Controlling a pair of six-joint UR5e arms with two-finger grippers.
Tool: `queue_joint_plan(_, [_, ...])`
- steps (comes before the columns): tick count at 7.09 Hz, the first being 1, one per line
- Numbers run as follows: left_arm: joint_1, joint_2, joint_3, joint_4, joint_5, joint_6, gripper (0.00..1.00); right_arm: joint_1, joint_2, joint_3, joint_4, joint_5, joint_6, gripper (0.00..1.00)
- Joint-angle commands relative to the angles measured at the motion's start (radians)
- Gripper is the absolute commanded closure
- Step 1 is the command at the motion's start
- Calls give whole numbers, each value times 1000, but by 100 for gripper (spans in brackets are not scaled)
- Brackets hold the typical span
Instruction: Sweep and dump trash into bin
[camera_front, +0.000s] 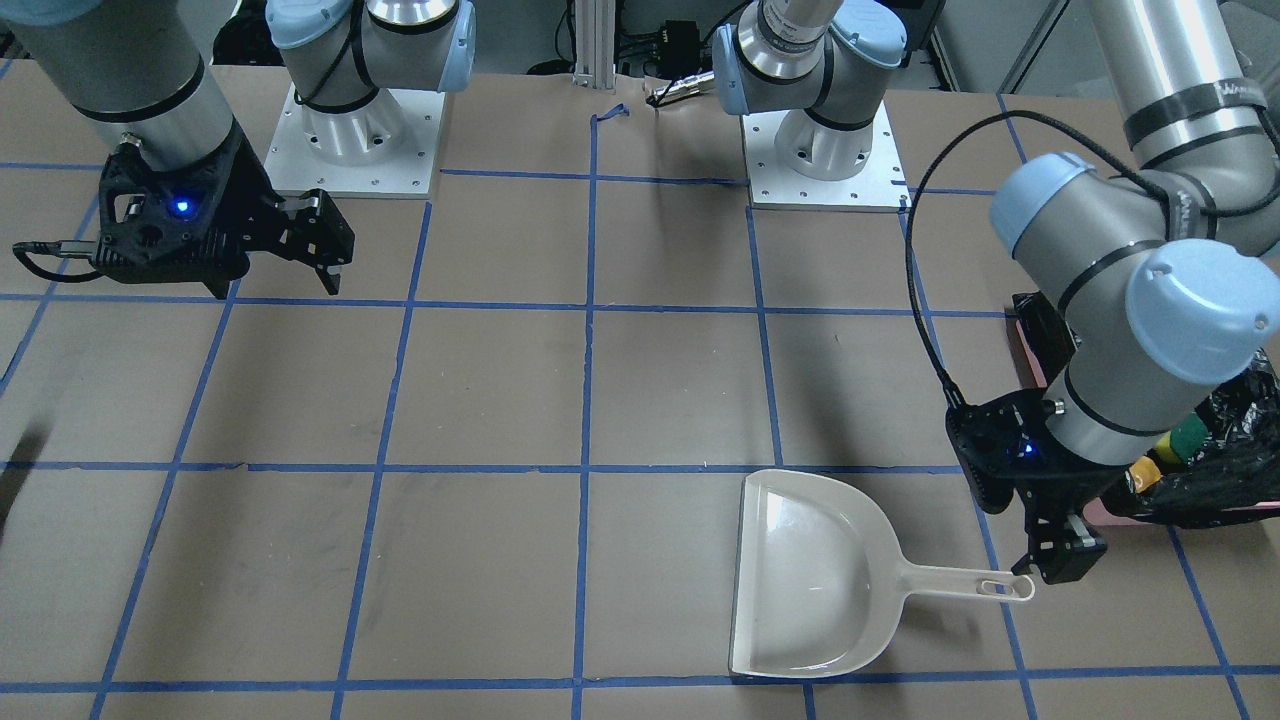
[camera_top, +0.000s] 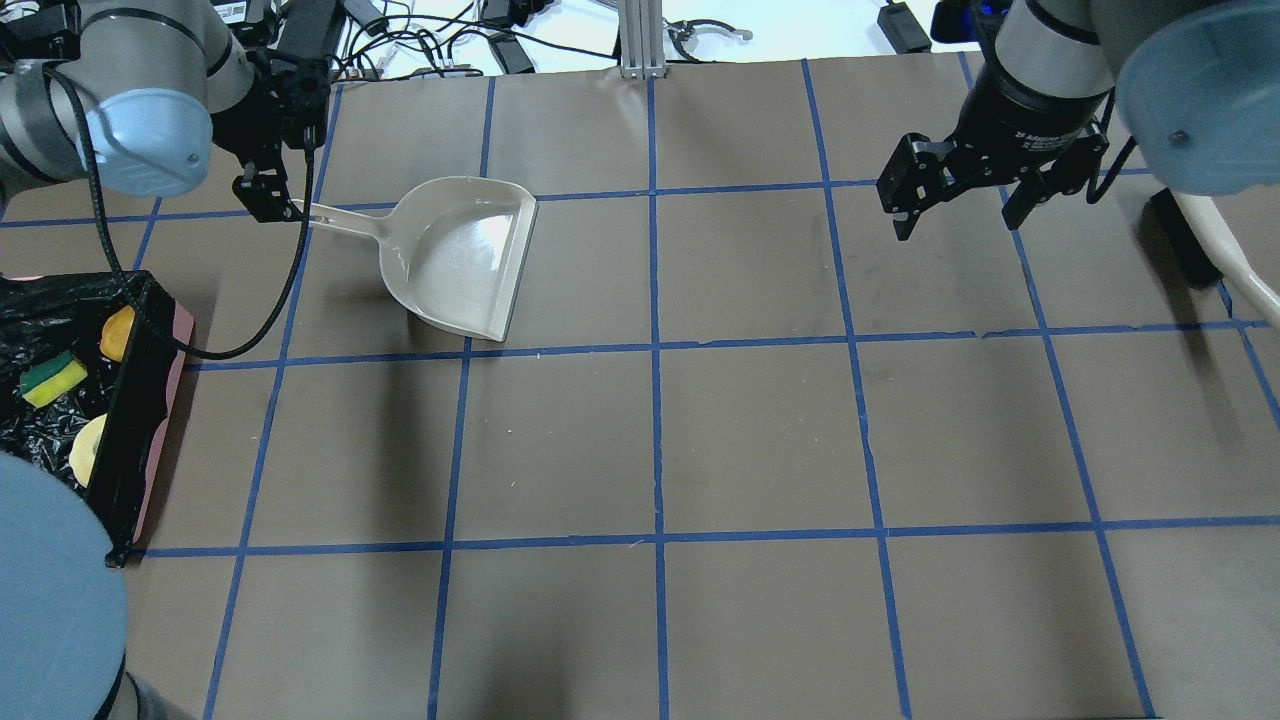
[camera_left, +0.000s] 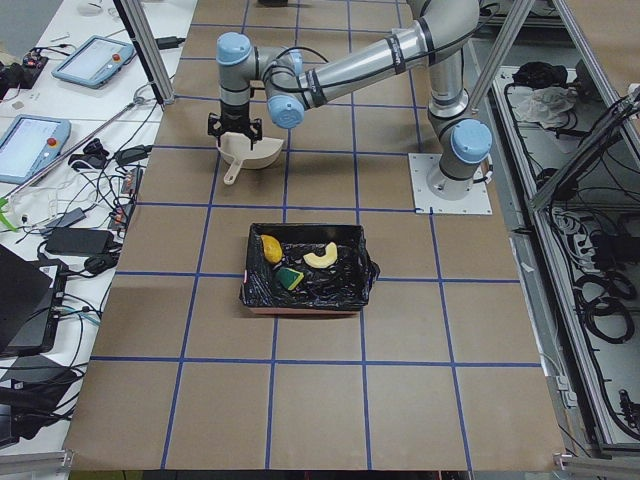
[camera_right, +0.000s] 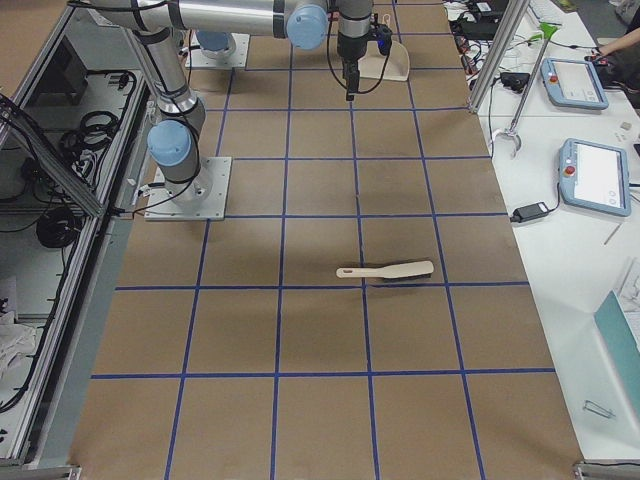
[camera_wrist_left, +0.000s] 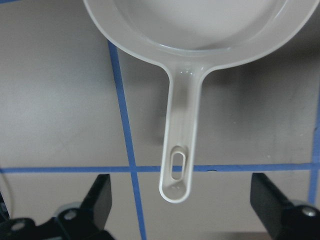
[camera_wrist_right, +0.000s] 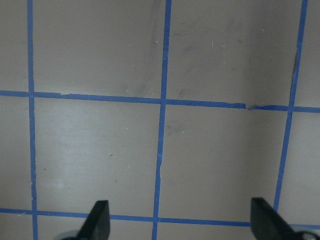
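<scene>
The bin at the desk's left edge seems to hold all the trash. The dustpan lies empty near the far-left corner. The left gripper, jaws wide above the handle, should lift straight up. The right gripper is wide and empty.

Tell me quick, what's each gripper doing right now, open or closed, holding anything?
Left gripper: open above the end of the dustpan handle, holding nothing.
Right gripper: open, empty.

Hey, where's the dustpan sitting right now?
In the overhead view the dustpan lies on the table's far left part, its handle tip at the open left tool, with the bin nearer the robot at the left edge.
</scene>
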Motion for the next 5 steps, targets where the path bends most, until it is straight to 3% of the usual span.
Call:
queue_joint_plan(1, [-63, 127, -11, -98, 2, -459, 0, 0, 0, 0, 6, 0, 2, 0])
queue_joint_plan(5, [-117, 299, -45, -261, -13, -1252, 0, -2, 0, 0, 4, 3, 8, 0])
